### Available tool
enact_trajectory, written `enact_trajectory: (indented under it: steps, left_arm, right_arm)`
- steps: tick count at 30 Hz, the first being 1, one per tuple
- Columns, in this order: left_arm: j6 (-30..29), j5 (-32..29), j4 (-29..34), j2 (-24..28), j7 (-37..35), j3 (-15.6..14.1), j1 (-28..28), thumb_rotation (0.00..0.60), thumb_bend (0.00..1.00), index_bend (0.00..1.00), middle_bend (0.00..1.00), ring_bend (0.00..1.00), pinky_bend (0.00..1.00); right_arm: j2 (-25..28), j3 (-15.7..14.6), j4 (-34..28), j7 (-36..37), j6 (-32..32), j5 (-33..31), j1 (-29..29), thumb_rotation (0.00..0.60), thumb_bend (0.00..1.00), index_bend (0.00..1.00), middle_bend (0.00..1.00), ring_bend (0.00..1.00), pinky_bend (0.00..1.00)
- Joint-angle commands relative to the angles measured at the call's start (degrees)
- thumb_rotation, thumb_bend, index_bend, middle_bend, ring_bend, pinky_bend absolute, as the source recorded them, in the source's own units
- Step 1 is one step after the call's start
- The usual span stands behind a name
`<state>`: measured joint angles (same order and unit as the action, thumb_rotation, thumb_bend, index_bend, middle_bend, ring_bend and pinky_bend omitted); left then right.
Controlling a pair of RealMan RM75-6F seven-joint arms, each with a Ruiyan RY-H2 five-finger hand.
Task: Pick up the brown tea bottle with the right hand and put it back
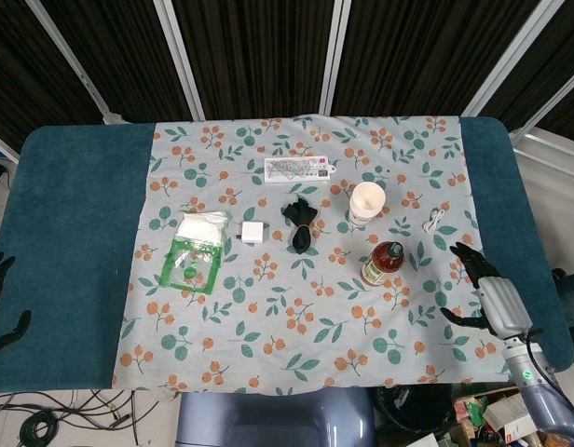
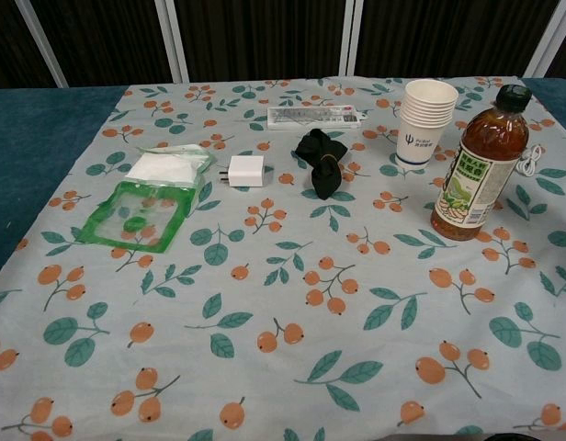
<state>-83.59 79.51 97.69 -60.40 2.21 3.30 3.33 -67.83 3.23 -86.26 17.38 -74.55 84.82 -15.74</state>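
Observation:
The brown tea bottle point(image 1: 383, 263) point(image 2: 476, 165) stands upright on the floral cloth, with a dark cap and a green label, just in front of the paper cups. My right hand point(image 1: 492, 296) is at the right edge of the table in the head view, well to the right of the bottle, fingers spread and holding nothing. It is out of the chest view. My left hand point(image 1: 0, 298) shows only as dark fingers at the far left edge, off the table.
A stack of paper cups point(image 1: 367, 202) point(image 2: 426, 119) stands behind the bottle. A white cable point(image 1: 435, 220) lies to its right. A black cloth item point(image 2: 321, 162), white charger point(image 2: 245, 171), green pouch point(image 2: 141, 211) and a flat packet point(image 2: 314, 116) lie on the cloth.

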Motion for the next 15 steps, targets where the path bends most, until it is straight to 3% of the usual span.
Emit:
enact_trajectory:
  steps: [1, 7, 15]
  left_arm:
    - [-0.2, 0.1, 0.0, 0.0, -0.1, 0.0, -0.1, 0.600, 0.37, 0.07, 0.00, 0.00, 0.00]
    - [-0.6, 0.4, -0.3, 0.0, -0.5, 0.0, -0.2, 0.600, 0.38, 0.07, 0.00, 0.00, 0.00]
    - [-1.0, 0.8, -0.7, -0.1, -0.6, 0.1, -0.3, 0.600, 0.37, 0.07, 0.00, 0.00, 0.00]
  right_arm:
    - [0.3, -0.4, -3.5, -18.9, -10.8, -0.9, 6.1, 0.600, 0.13, 0.00, 0.01, 0.04, 0.14]
    - [-2.5, -1.5, -3.2, -26.0, -17.2, 1.2, 9.7, 0.600, 0.13, 0.00, 0.01, 0.04, 0.14]
    - [-2.1, -3.3, -3.6, -24.5, -19.2, 4.5, 11.7, 0.600, 0.13, 0.00, 0.01, 0.04, 0.14]
